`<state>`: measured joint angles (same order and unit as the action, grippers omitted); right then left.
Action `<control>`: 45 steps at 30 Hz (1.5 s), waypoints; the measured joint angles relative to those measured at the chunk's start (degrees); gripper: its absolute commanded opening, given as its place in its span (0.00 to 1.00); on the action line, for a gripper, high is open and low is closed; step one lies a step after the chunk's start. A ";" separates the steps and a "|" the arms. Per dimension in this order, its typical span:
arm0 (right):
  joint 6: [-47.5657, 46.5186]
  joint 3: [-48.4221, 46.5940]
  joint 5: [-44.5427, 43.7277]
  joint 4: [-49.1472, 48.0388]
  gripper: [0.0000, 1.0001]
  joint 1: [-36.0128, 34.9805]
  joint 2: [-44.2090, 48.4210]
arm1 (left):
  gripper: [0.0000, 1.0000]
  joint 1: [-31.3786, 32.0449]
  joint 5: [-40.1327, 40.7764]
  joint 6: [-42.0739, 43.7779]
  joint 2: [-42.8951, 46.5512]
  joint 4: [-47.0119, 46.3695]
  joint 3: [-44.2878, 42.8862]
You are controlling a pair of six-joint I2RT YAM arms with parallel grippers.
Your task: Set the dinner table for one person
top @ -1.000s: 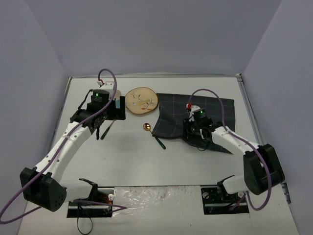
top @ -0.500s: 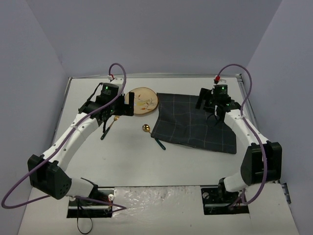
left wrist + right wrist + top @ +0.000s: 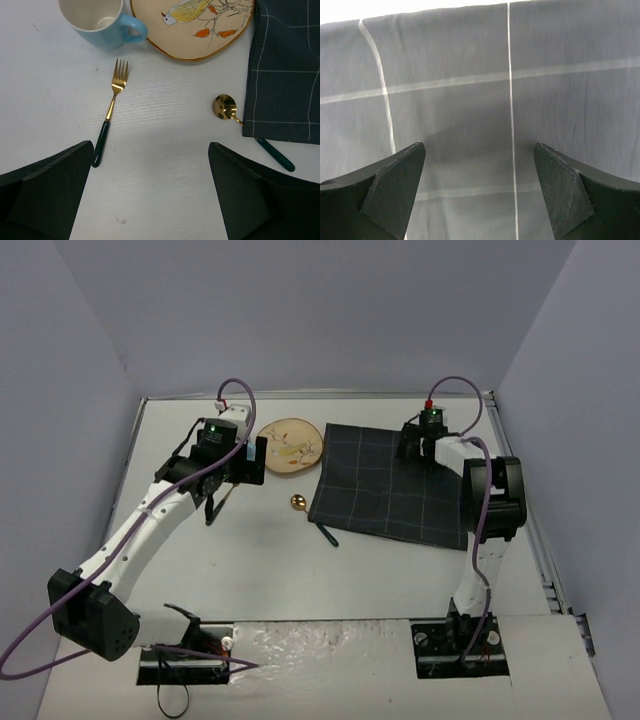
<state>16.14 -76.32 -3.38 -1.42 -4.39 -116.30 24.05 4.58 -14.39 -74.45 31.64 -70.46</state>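
Observation:
The white dinner table [image 3: 300,570] holds a dark grey checked mat [image 3: 395,485] lying flat at the right. A cream plate with a bird pattern [image 3: 290,445] lies left of the mat. A gold spoon [image 3: 298,502] has its green handle partly under the mat's near left corner. A gold fork [image 3: 111,112] and a blue mug [image 3: 97,22] lie left of the plate. My left gripper [image 3: 150,146] is open and empty above bare table between fork and spoon. My right gripper [image 3: 479,145] is open and empty, just above the mat [image 3: 470,100] near its far edge. No person shows.
Grey walls close in the table at the back and both sides. A metal rail [image 3: 520,490] runs along the right edge. The arm bases stand at the near edge [image 3: 320,650].
My right gripper has moved from the mat's near left part to its far edge, and the mat now lies flatter and squarer. My left gripper has shifted slightly near the plate.

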 measured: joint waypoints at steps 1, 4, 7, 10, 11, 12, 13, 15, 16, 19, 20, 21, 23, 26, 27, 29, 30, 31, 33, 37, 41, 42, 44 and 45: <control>-0.88 -1.19 0.03 -0.40 0.87 0.36 -1.33 | 0.97 -0.01 0.47 0.30 0.21 0.00 0.00; -3.58 -5.19 0.21 -1.26 0.88 1.57 -4.58 | 0.97 -0.01 1.79 0.82 0.57 0.00 0.00; -7.11 -10.95 0.53 -0.98 0.88 2.81 -8.71 | 0.97 -0.01 2.86 1.14 0.60 -0.04 0.02; -10.35 -16.91 1.73 -1.39 0.88 3.61 -12.83 | 0.97 -0.01 3.29 1.43 0.59 -0.06 0.05; -11.25 -18.51 2.20 -1.39 0.88 3.76 -13.91 | 0.97 -0.01 3.34 1.55 0.57 -0.07 0.06; -12.21 -20.15 2.70 -1.32 0.88 3.91 -14.98 | 0.97 -0.01 3.39 1.67 0.55 -0.09 0.07; -13.60 -22.14 3.42 -0.56 0.88 4.03 -16.04 | 0.97 -0.01 3.42 1.75 0.49 -0.07 0.07; -16.13 -26.09 4.46 -0.35 0.89 4.14 -18.60 | 0.97 -0.01 3.47 1.83 0.28 -0.13 0.07; -17.19 -27.80 4.97 -0.16 0.89 4.14 -19.55 | 0.97 -0.01 3.47 1.86 0.09 -0.13 0.07; -19.57 -30.77 5.85 1.37 0.89 4.14 -20.97 | 0.97 -0.03 3.59 1.96 -0.25 -0.11 0.09; -20.06 -31.21 6.06 1.95 0.89 4.14 -21.07 | 0.97 -0.04 3.64 1.97 -0.30 -0.11 0.09; -20.47 -31.56 6.30 2.54 0.90 4.14 -21.12 | 0.97 -0.06 3.70 1.99 -0.34 -0.11 0.09; -20.50 -31.56 6.83 3.76 0.92 4.14 -20.58 | 0.97 -0.06 3.79 1.98 -0.34 -0.11 0.09; -19.26 -29.26 6.98 4.96 0.97 4.14 -17.36 | 0.97 -0.06 3.84 1.97 -0.34 -0.11 0.09; -18.78 -27.59 6.90 5.60 0.99 4.14 -15.17 | 0.97 -0.06 3.84 1.96 -0.34 -0.15 0.09; -16.41 -22.98 6.30 5.39 1.00 4.14 -9.26 | 0.97 -0.06 3.84 1.94 -0.34 -0.13 0.09; -15.33 -20.62 5.97 5.35 1.00 4.14 -6.23 | 0.97 -0.06 3.84 1.90 -0.34 -0.13 0.09; -14.51 -19.37 5.72 5.33 1.00 4.14 -3.95 | 0.97 -0.06 3.84 1.89 -0.34 -0.13 0.09; -12.96 -17.19 5.25 5.26 1.00 4.14 0.42 | 0.97 -0.06 3.84 1.86 -0.34 -0.11 0.09; -8.17 -6.46 4.15 0.94 1.00 4.08 7.67 | 0.97 -0.12 3.75 1.70 -0.25 -0.11 0.09; -4.75 3.34 3.72 0.22 1.00 3.82 8.83 | 0.97 -0.13 3.35 1.62 -0.14 -0.08 0.09; -4.22 5.27 3.60 0.15 1.00 3.71 8.47 | 0.97 -0.16 3.25 1.58 -0.12 -0.07 0.09; -3.92 7.36 3.56 0.22 1.00 3.35 7.43 | 0.97 -0.17 3.16 1.53 -0.10 -0.09 0.09; -3.92 7.64 3.49 0.11 1.00 3.21 6.80 | 0.97 -0.17 3.15 1.53 -0.10 -0.09 0.09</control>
<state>12.22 -68.68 0.11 -1.31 -1.18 -109.50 23.88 7.74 -12.86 -74.54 31.55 -70.37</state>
